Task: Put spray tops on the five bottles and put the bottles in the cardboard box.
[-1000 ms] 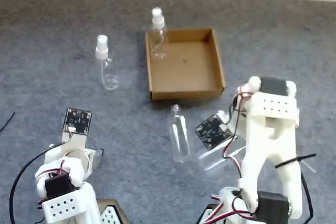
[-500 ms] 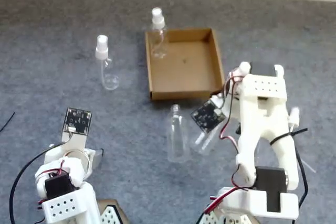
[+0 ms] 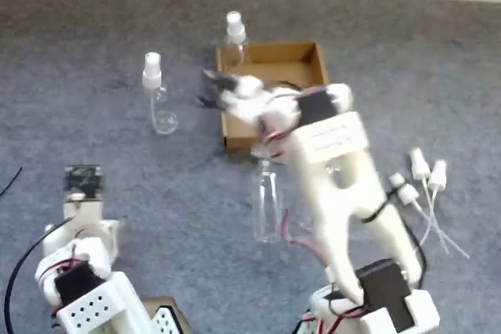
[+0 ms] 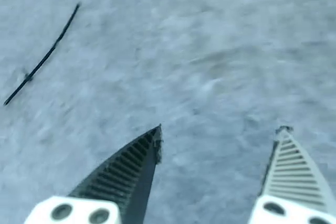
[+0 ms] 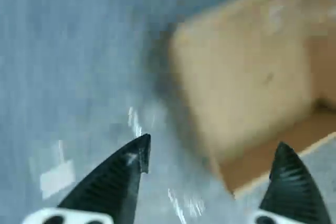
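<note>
Change from the prior frames: the left arm's wrist has turned a little leftward. The right arm has swung from the near side, beside the uncapped bottle, up to the box's near-left corner.

- Left gripper [image 4: 220, 129]: jaws spread, nothing between them, over bare carpet [image 4: 210, 35]. A black cable [image 4: 42, 61] lies apart from it.
- Capped bottle [image 3: 154, 91]: upright on the carpet, left of the cardboard box [image 3: 270, 56].
- Second capped bottle [image 3: 235, 41]: upright in the box's far-left corner.
- Right gripper [image 5: 212, 141]: jaws spread, empty, above the box's near-left corner.
- Uncapped bottle [image 3: 266, 205]: on its side, just in front of the box's near wall, partly under the right arm. Its long axis runs near to far and its neck points at the box.
- Spray tops [image 3: 421, 170]: three loose ones lie right of the arm, tubes trailing nearward.

Risk (judgement): the right arm is stretched across the box. A sideways sweep could topple either upright bottle, and a low forearm could set the round uncapped bottle rolling.
</note>
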